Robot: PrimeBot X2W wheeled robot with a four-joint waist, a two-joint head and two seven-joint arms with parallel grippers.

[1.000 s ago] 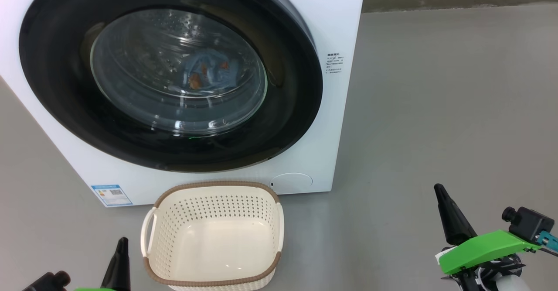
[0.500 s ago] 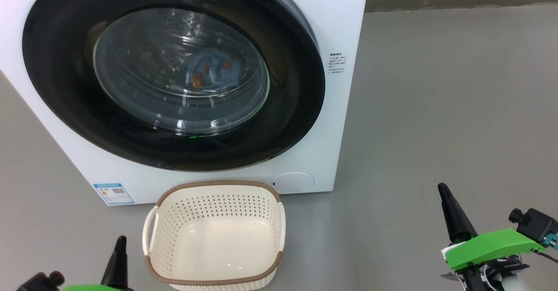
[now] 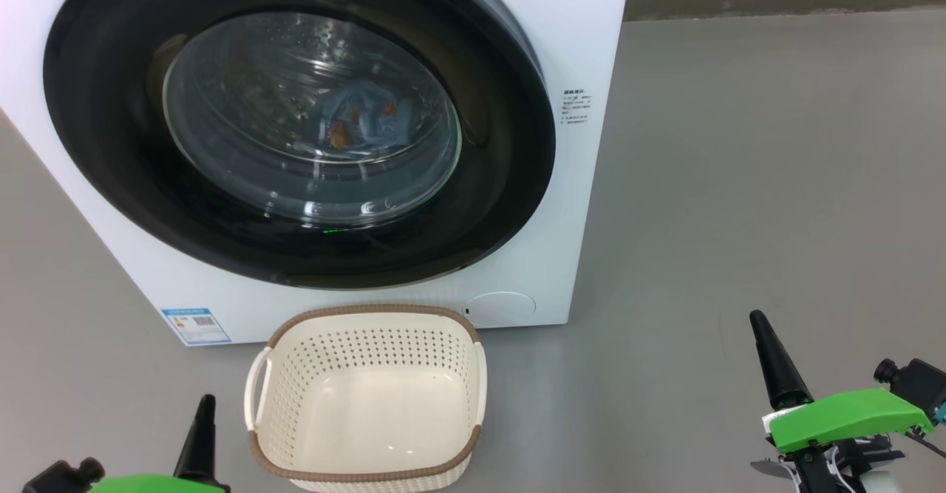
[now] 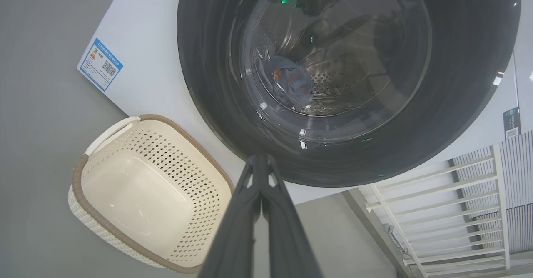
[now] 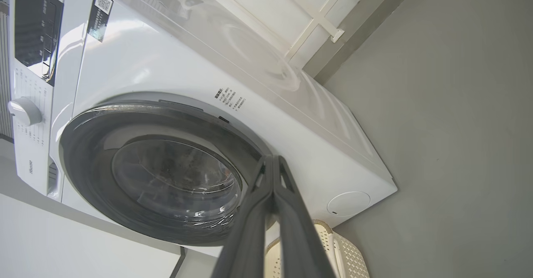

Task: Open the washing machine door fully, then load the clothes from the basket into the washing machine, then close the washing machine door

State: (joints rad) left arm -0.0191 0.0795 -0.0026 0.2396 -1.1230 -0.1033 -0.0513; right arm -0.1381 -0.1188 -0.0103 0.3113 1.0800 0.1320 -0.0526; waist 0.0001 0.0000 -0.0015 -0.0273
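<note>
The washing machine stands ahead with its round black door shut against its front. Through the door's glass window, the light blue clothes with orange-brown patches lie inside the drum. The cream basket sits on the floor before the machine and holds nothing. My left gripper is shut and empty, left of the basket. My right gripper is shut and empty, well right of the machine.
Grey floor spreads to the right of the machine. A blue label sticker sits at the machine's lower left. A white rack stands beside the machine. A dark skirting strip runs along the far wall.
The head camera has shifted slightly, so the machine and basket sit a little further right. Both grippers have kept about the same height and stayed shut.
</note>
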